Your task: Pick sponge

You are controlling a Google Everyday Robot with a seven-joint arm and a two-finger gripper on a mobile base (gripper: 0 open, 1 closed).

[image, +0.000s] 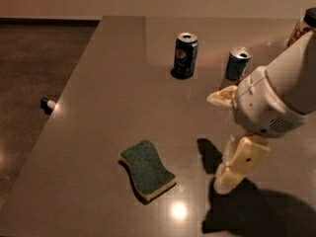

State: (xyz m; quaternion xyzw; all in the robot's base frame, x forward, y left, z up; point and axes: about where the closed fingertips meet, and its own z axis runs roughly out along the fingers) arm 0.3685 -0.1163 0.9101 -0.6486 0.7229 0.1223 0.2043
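Observation:
The sponge [148, 168] lies flat on the brown table [108, 83], near the front edge, with its dark green top up and pale yellow foam showing along the side. My gripper [220, 141] hangs to the right of the sponge, a little above the table and not touching it. It is open and empty. One pale finger [222, 96] points left. The other finger [239, 164] points down toward the table. The white arm reaches in from the right.
A dark blue soda can [185, 55] and a second can [238, 62] stand upright at the back of the table, behind the gripper. A jar-like object [305, 26] stands at the far right edge. A small object [48, 104] lies on the floor to the left.

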